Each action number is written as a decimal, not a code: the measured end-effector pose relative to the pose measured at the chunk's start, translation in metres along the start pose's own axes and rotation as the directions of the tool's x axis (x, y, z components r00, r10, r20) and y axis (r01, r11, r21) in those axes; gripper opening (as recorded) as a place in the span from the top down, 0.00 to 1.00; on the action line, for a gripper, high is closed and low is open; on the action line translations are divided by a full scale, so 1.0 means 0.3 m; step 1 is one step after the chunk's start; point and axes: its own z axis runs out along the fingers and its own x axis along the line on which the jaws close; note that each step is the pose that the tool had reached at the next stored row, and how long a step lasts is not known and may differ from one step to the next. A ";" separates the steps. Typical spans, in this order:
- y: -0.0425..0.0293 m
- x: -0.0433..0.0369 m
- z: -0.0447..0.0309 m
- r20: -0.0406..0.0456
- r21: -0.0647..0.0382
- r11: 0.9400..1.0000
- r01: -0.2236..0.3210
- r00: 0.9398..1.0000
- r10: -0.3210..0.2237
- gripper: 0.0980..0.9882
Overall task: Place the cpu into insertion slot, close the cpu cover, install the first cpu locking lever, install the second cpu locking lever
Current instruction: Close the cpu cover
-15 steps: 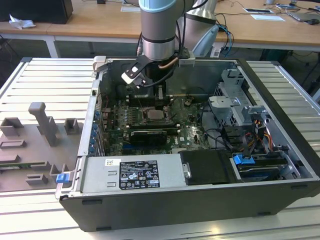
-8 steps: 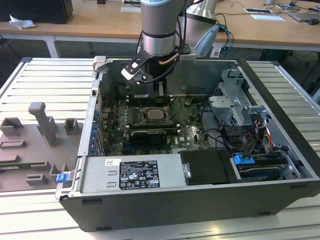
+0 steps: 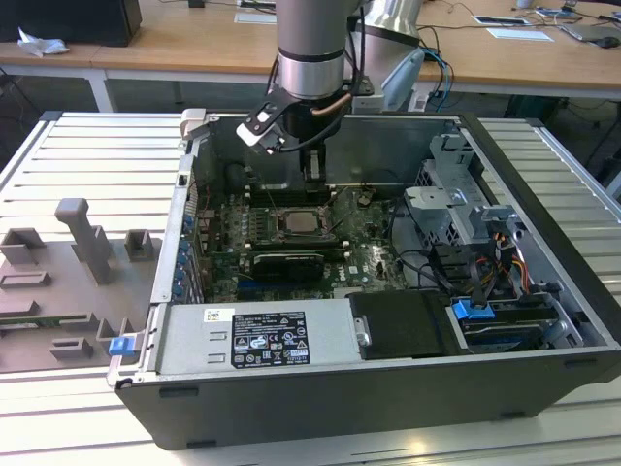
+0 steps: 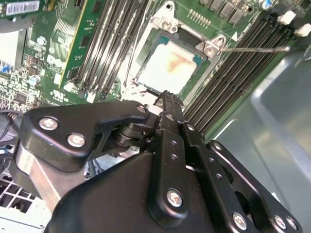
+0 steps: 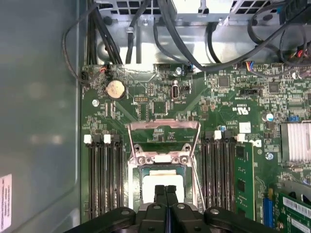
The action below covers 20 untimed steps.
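The cpu [image 5: 148,187], a pale silver square, lies in the insertion slot [image 5: 133,187] on the green board; it is also in the second wrist view [image 4: 170,68] and the exterior view [image 3: 296,221]. The cpu cover [image 5: 164,126], a thin silver frame, stands swung up on its hinge beyond the chip, with the board showing through its cut-out. My gripper [image 5: 165,191] hangs just above the chip's near edge with its black fingers [image 4: 165,99] pressed together and nothing between them. A thin wire locking lever [image 4: 252,48] sticks out sideways from the socket's corner.
Black memory slots [image 5: 104,179] flank the socket on both sides. A long black card [image 3: 283,264] lies in front of the socket. Cables [image 5: 146,34], the drive cage [image 3: 456,209] and the case's grey wall [image 5: 39,121] close in around the board.
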 end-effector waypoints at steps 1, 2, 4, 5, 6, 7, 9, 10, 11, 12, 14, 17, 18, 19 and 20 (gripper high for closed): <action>0.007 0.000 0.001 0.000 0.000 1.000 0.000 1.000 0.000 0.99; 0.015 0.000 0.001 0.000 0.001 1.000 0.000 1.000 0.000 0.99; 0.023 0.000 0.002 0.000 0.001 1.000 0.000 1.000 0.000 0.99; 0.024 0.000 0.002 0.000 0.001 1.000 0.000 1.000 0.000 0.99; 0.024 0.001 0.002 0.001 0.001 1.000 0.000 1.000 0.000 0.99; 0.024 0.000 -0.001 0.002 0.001 1.000 0.000 1.000 0.000 0.99; 0.025 0.000 -0.007 0.004 0.001 1.000 0.001 1.000 -0.001 0.99; 0.025 0.000 -0.010 0.005 0.001 1.000 0.001 1.000 -0.001 0.99; 0.025 0.000 -0.013 0.006 0.001 1.000 0.001 1.000 -0.001 0.99; 0.026 0.001 -0.014 0.007 0.001 1.000 0.001 1.000 -0.001 0.99; 0.033 0.001 -0.014 0.008 0.001 1.000 0.000 1.000 0.000 0.99; 0.051 0.001 -0.013 0.008 0.002 1.000 0.000 1.000 0.000 0.99; 0.055 0.001 -0.012 0.008 0.002 1.000 0.000 1.000 0.000 0.99; 0.060 0.001 -0.012 0.008 0.003 1.000 0.000 1.000 0.000 0.99; 0.063 0.001 -0.012 0.008 0.003 1.000 0.000 1.000 0.000 0.99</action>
